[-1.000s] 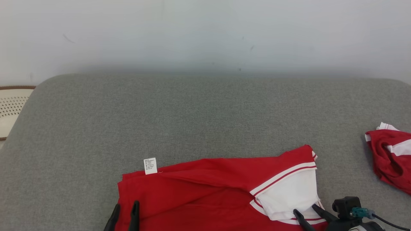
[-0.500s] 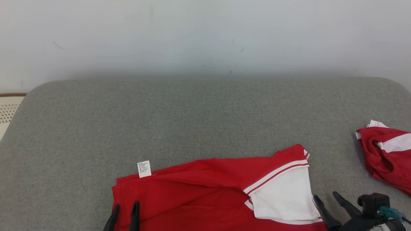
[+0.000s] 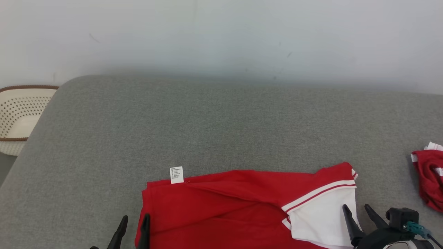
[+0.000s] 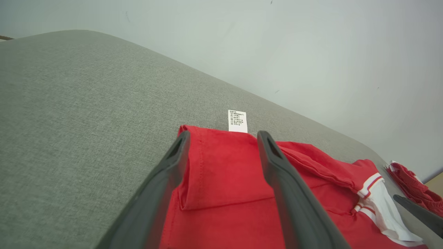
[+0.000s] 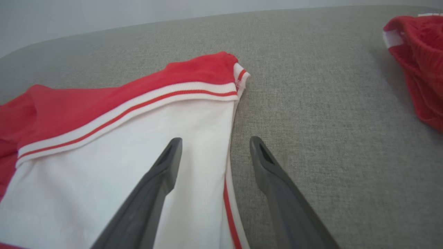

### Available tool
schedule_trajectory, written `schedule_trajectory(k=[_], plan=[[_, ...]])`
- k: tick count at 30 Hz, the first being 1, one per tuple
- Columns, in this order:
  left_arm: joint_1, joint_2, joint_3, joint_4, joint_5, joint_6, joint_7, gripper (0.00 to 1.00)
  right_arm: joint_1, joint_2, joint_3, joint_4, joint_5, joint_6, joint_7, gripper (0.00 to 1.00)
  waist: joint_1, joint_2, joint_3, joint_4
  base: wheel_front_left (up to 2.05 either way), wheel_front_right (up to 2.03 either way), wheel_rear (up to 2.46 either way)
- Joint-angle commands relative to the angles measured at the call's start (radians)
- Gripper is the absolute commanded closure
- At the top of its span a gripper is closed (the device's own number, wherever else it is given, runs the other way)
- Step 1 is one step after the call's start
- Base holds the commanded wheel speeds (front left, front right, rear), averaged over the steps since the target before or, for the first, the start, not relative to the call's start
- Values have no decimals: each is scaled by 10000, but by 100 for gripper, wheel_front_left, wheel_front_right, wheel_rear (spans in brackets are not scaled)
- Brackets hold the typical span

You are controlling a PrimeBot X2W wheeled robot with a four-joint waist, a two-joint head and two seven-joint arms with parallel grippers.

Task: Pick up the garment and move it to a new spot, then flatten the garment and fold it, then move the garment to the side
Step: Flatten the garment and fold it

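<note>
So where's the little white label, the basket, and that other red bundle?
white label (image 3: 176,175): head view, the tag's middle.
basket (image 3: 19,110): head view, its perforated wall.
other red bundle (image 3: 429,180): head view, its red cloth.

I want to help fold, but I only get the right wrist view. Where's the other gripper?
Observer: The left gripper is open, straddling the red garment's left edge near its far corner.
Operator: What's by that corner?
Observer: A white care label sticks out from the far edge.
Operator: Anything else I can't see?
Observer: A cream perforated basket stands beyond the gray cushion's left end.
</note>
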Motion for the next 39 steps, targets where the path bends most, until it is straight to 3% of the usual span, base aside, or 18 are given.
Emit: schedule_trajectory(k=[1,10,19,21,22,24,28,32,39], plan=[[-98,77,47,-24,112,-2,-6,0,-114,83,-100,232,-83,-11,-75,0,0,0,138,287,0,0,0],[-131,153,105,-183,252,-2,-4,0,-336,602,-588,1421,400,-8,-130,0,0,0,448,737,0,0,0],[-144,199,108,-179,252,-2,-4,0,-163,943,1087,1446,1778,50,379,2,0,0,498,772,0,0,0],[-126,206,93,-182,239,-2,-4,0,-149,919,1454,1420,2102,54,510,21,0,0,470,761,0,0,0],[-117,207,83,-185,220,-2,-4,0,-174,885,1636,1399,2207,54,542,35,0,0,462,759,0,0,0],[-108,212,46,-190,183,-2,-4,0,-232,855,1948,1361,2533,54,585,50,0,0,445,766,0,0,0],[-74,221,-2,-154,119,-2,-4,0,-388,735,2377,1473,2967,51,458,59,0,0,389,815,0,0,0],[9,235,-20,-126,66,-2,-4,0,-631,574,2546,1737,3309,9,236,100,0,0,330,850,0,0,0],[136,254,15,-172,25,-2,-4,0,-1103,45,2039,2135,3342,-24,-118,100,0,0,136,707,0,0,0]])
